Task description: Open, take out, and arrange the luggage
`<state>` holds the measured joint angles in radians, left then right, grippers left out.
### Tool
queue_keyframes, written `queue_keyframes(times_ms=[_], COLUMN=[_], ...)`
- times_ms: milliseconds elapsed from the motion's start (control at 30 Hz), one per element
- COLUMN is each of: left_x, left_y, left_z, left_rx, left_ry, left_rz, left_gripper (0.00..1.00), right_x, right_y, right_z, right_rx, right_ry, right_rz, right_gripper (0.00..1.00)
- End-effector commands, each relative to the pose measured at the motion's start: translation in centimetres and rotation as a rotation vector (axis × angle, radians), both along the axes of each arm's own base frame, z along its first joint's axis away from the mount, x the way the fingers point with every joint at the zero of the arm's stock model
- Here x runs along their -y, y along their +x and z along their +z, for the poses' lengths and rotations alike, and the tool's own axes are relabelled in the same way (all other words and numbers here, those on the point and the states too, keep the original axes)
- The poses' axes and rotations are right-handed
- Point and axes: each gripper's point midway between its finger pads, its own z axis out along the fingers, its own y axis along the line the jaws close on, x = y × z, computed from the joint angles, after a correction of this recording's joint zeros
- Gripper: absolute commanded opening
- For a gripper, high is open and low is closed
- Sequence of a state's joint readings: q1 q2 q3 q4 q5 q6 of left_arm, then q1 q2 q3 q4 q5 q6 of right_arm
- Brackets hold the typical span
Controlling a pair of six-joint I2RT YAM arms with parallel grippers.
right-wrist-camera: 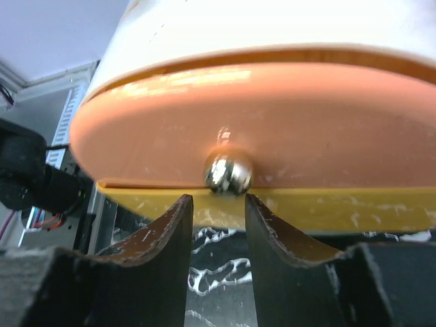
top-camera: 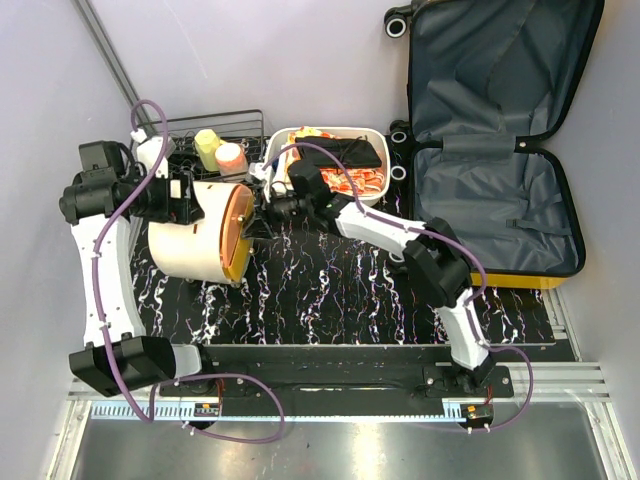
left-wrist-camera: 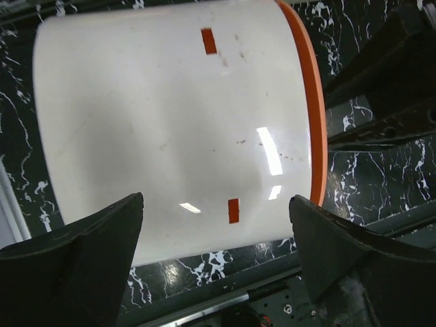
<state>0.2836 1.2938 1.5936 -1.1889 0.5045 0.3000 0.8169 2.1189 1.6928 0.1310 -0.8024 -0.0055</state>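
the luggage (top-camera: 490, 190) lies open at the worktop's (top-camera: 330, 290) far right. the left gripper (left-wrist-camera: 216, 201) is spread wide over the cream container (left-wrist-camera: 170, 122), which lies on its side. the right gripper's (right-wrist-camera: 216, 201) narrowly parted tips meet the orange lid's (right-wrist-camera: 272, 129) metal knob (right-wrist-camera: 228, 172); whether they pinch it, i cannot tell.

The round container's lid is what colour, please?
The lid is orange, clearest in the right wrist view.
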Motion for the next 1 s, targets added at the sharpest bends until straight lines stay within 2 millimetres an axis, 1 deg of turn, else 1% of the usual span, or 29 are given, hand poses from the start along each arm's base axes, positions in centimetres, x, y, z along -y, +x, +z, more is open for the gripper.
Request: queue_keyframes(times_ms=[0, 33, 133, 167, 200, 233, 267, 300, 333, 367, 400, 433, 467, 500, 533, 567, 600, 633, 667, 733, 767, 833, 867, 933, 967], left_x=[0.9, 1.2, 2.6, 3.3, 3.5, 3.6, 3.7, 3.6, 3.4, 2.9, 2.5, 2.0, 1.0, 0.5, 0.1, -0.5, -1.0, -1.4, -2.0, -2.4, -2.7, -3.2, -3.8, -4.6, -5.6], left_y=[-0.9, -1.0, -1.4, -1.7, -1.8, -2.0, -2.1, -2.2, -2.1, -2.2, -2.1, -1.6, -1.5, -1.4, -1.5, -1.5, -1.5, -1.6, -1.7, -1.9, -2.1, -2.4, -2.6, -3.1, -3.2], left_z=[-0.9, -0.9, -0.6, -0.7, -0.7, -0.6, -1.1, -1.3, -1.6, -2.4, -2.7, -2.7, -3.4, -3.5, -4.2, -4.5, -4.7, -4.9, -5.1, -4.8, -5.0, -4.6, -4.5, -4.6, -4.4], left_rx=[-0.025, -0.027, -0.005, -0.001, 0.004, 0.014, 0.002, -0.001, -0.001, -0.024, -0.023, -0.009, -0.026, -0.026, -0.055, -0.067, -0.069, -0.075, -0.082, -0.052, -0.050, -0.017, -0.012, -0.023, -0.022], left_ry=[-0.026, -0.027, 0.010, 0.039, 0.058, 0.076, 0.095, 0.108, 0.126, 0.164, 0.194, 0.223, 0.274, 0.312, 0.341, 0.381, 0.432, 0.460, 0.493, 0.553, 0.571, 0.619, 0.653, 0.679, 0.702], left_rz=[-0.019, -0.026, -0.083, -0.104, -0.117, -0.117, -0.119, -0.119, -0.111, -0.094, -0.093, -0.079, -0.047, -0.059, -0.073, -0.081, -0.127, -0.139, -0.140, -0.208, -0.221, -0.279, -0.307, -0.332, -0.335], left_gripper=[0.91, 0.92, 0.94, 0.95, 0.96, 0.96, 0.96, 0.96, 0.96, 0.96, 0.96, 0.95, 0.95, 0.94, 0.93, 0.88, 0.86, 0.85, 0.83, 0.83, 0.82, 0.82, 0.82, 0.82, 0.82], right_x=[-3.7, -4.2, -5.6, -6.1, -6.2, -6.3, -6.1, -6.0, -5.7, -5.3, -4.8, -4.1, -3.5, -2.9, -1.8, -1.0, -0.3, 1.1, 1.8, 3.2, 4.3, 5.5, 6.3, 7.1, 7.4], right_y=[0.1, 0.3, -0.5, -1.0, -1.2, -1.4, -1.7, -1.8, -2.1, -2.3, -2.3, -2.4, -2.4, -2.2, -1.5, -1.1, -0.7, 0.5, 1.0, 2.0, 2.9, 3.6, 4.4, 4.7, 4.9], right_z=[1.4, 1.9, 2.1, 1.8, 1.9, 2.5, 2.4, 2.7, 3.8, 3.6, 4.0, 5.5, 5.0, 5.4, 6.0, 5.9, 6.0, 6.5, 6.3, 6.1, 6.4, 6.4, 6.4, 6.2, 6.2], right_rx=[-0.013, 0.000, -0.001, -0.014, -0.018, -0.014, -0.030, -0.033, -0.024, -0.018, -0.007, 0.013, 0.014, 0.018, 0.011, 0.004, -0.003, -0.006, -0.009, -0.014, 0.000, -0.001, 0.013, 0.018, 0.022], right_ry=[0.083, 0.109, 0.133, 0.133, 0.136, 0.150, 0.147, 0.153, 0.163, 0.155, 0.156, 0.170, 0.153, 0.153, 0.146, 0.136, 0.130, 0.124, 0.114, 0.093, 0.090, 0.075, 0.069, 0.057, 0.052], right_rz=[0.004, -0.001, 0.014, 0.022, 0.026, 0.027, 0.027, 0.026, 0.030, 0.029, 0.026, 0.024, 0.020, 0.013, -0.003, -0.013, -0.023, -0.049, -0.059, -0.086, -0.108, -0.128, -0.143, -0.154, -0.159], right_gripper=[0.46, 0.47, 0.48, 0.50, 0.52, 0.53, 0.53, 0.54, 0.54, 0.54, 0.55, 0.58, 0.59, 0.60, 0.62, 0.63, 0.64, 0.65, 0.66, 0.66, 0.66, 0.67, 0.67, 0.68, 0.68])
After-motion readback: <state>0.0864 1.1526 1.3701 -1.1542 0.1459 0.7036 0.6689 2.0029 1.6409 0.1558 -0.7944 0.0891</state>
